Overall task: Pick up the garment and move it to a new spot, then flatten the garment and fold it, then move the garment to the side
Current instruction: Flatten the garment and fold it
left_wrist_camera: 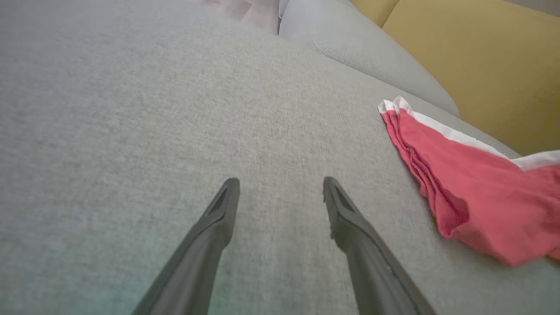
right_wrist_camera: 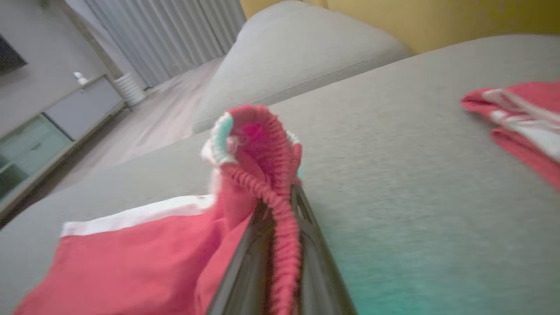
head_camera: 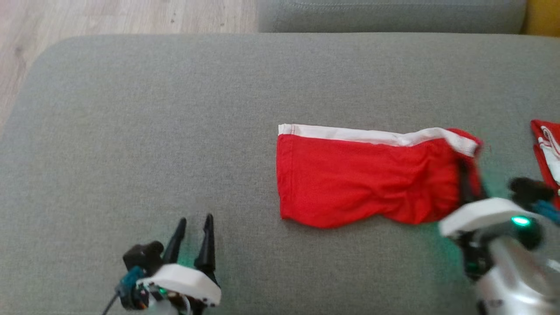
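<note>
Red cloth is what the right pincer [right_wrist_camera: 280, 201] is clenched on: it has nipped the ribbed right-hand end of the red garment with a white band along one edge [head_camera: 363, 179], and that corner is bunched up and raised off the grey woven sofa seat [head_camera: 175, 109]. The rest of the garment lies flat near the middle of the seat, a little to the robot's right.

Its long axis runs left to right across the head view, with the white band on the far edge and the plain red edge towards the robot. The free end points to the robot's left. From the left wrist view, that free end shows several stacked layers, so it looks to be folded over already.

I would therefore judge this to be a folding step, bringing the gripped end back over the rest of the garment, though the first pick-up cannot be ruled out. A second red-and-white piece of clothing [head_camera: 547, 148] lies at the right margin, well apart from the flat part, which may mark the setting-down place.

The left pincer [head_camera: 196, 217] is released, its fingers spread over bare upholstery, well apart from the garment.

The next move calls for a fold to the left, over the rest of the garment, and then a release. With a hold on one end alone, a high lift would probably let the layers fall open.
</note>
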Robot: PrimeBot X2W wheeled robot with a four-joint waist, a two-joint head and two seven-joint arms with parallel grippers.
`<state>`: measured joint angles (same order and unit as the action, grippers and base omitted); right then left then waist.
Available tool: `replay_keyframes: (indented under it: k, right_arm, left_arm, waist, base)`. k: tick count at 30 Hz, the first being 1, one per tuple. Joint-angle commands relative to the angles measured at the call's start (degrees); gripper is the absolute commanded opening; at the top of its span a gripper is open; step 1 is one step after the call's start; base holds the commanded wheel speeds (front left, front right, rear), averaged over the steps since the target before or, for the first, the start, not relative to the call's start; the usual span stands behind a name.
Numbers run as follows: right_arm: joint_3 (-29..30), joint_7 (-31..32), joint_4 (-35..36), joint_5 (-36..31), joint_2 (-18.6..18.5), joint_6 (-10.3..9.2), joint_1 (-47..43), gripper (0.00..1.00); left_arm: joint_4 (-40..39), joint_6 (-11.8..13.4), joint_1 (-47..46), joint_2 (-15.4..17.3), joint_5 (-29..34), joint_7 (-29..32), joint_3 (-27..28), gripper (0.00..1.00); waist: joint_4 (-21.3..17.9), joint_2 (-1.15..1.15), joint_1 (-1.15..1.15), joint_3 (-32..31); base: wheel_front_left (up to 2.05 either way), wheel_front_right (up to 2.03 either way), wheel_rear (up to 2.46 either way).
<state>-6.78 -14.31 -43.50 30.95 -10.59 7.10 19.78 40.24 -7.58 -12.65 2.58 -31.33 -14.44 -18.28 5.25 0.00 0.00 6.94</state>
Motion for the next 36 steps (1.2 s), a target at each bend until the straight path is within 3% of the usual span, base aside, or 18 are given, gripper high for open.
replay_keyframes:
  k: [1, 5, 10, 16, 17, 18, 19, 23, 28, 32, 36]
  right_arm:
    - [-4.4, 1.49, 4.21, 2.57, 1.87, 0.39, 1.86, 0.0]
    - [-10.45, 6.82, 11.1, 10.04, 3.92, 0.39, 1.66, 0.0]
    - [-14.66, 10.87, 15.56, 14.67, 5.08, 0.39, 0.94, 0.0]
    - [-16.72, 11.28, 11.7, 13.63, 6.48, 0.39, 1.57, 0.0]
    - [-16.68, 10.75, 10.34, 13.04, 6.73, 0.39, 1.89, 0.3]
    - [-16.77, 10.35, 8.95, 12.56, 6.98, 0.39, 2.23, 0.72]
    - [-17.11, 9.76, 7.86, 12.06, 7.17, 0.39, 2.68, 1.0]
    - [-19.04, 6.48, 6.16, 12.55, 7.59, 0.39, 3.53, 1.0]
    - [-20.3, 1.14, 6.26, 12.37, 7.67, 0.39, 2.99, 1.0]
    - [-16.33, -0.56, 6.85, 8.52, 6.6, 0.39, 1.96, 1.0]
    - [-4.97, -0.66, 11.44, -0.43, 6.25, 0.39, -1.22, 1.0]
  left_arm:
    - [-1.01, 0.1, -0.44, 0.3, -0.67, -0.56, 0.56, 1.0]
    - [-0.56, 0.09, 0.04, 0.3, -2.35, -0.56, -1.95, 1.0]
    - [-0.03, 0.09, 0.24, 0.3, -3.14, -0.56, -3.95, 1.0]
    - [0.53, 0.09, 0.39, 0.3, -2.91, -0.56, -5.5, 1.0]
    - [0.65, 0.09, 0.36, 0.3, -2.72, -0.56, -5.62, 1.0]
    - [0.74, 0.09, 0.33, 0.3, -2.57, -0.56, -5.64, 1.0]
    - [0.79, 0.09, 0.28, 0.3, -2.3, -0.56, -5.59, 1.0]
    - [0.84, 0.09, 0.34, 0.3, -1.12, -0.56, -4.59, 1.0]
    - [-0.73, 0.12, 0.91, 0.3, 1.15, -0.56, -1.12, 1.0]
    - [-3.89, 0.4, 1.61, 0.3, 3.73, -0.56, 1.96, 1.0]
    - [-8.16, 1.01, 2.33, 0.3, 7.02, -0.56, 4.65, 1.0]
  waist:
    - [0.09, 0.0, 0.0, -0.56]
    - [1.53, 0.0, 0.0, -1.53]
    - [4.39, 0.0, 0.0, -2.26]
    - [10.14, 0.0, 0.0, -2.45]
    - [11.06, 0.0, 0.0, -2.36]
    - [11.85, 0.0, 0.0, -2.27]
    - [12.54, 0.0, 0.0, -2.21]
    - [13.66, 0.0, 0.0, -2.37]
    - [11.77, 0.0, 0.0, -3.59]
    - [8.98, 0.0, 0.0, -4.7]
    - [6.35, 0.0, 0.0, -5.44]
  base:
    - [0.0, 0.0, 0.0]
    - [0.0, 0.0, 0.0]
    - [0.0, 0.0, 0.0]
    - [0.0, 0.0, 0.0]
    - [0.0, 0.0, 0.0]
    - [0.0, 0.0, 0.0]
    - [0.0, 0.0, 0.0]
    - [0.0, 0.0, 0.0]
    - [0.0, 0.0, 0.0]
    - [0.0, 0.0, 0.0]
    - [0.0, 0.0, 0.0]
